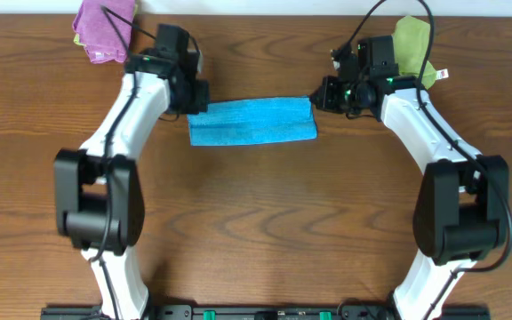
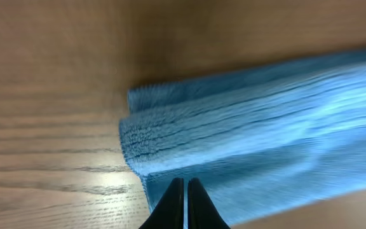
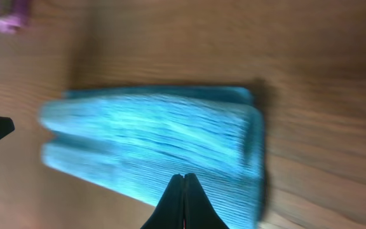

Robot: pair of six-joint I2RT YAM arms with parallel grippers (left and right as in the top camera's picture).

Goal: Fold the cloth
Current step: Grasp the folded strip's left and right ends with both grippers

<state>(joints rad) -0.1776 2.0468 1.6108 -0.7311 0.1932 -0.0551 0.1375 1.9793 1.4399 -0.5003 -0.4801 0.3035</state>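
The sky-blue cloth (image 1: 252,121) lies on the wooden table as a folded horizontal strip, with layered edges at both ends. My left gripper (image 1: 199,96) is at the strip's far left corner. In the left wrist view its fingers (image 2: 186,182) are pressed together over the cloth (image 2: 259,127) near the left edge. My right gripper (image 1: 320,92) is at the far right corner. In the right wrist view its fingers (image 3: 184,176) are shut over the cloth (image 3: 151,127). I see no cloth pinched in either. Both wrist views are blurred.
A purple cloth (image 1: 103,28) lies at the back left, also showing in the right wrist view (image 3: 2,14). A yellow-green cloth with a white tag (image 1: 413,44) lies at the back right, behind the right arm. Bare wooden table (image 1: 256,222) stretches in front of the strip.
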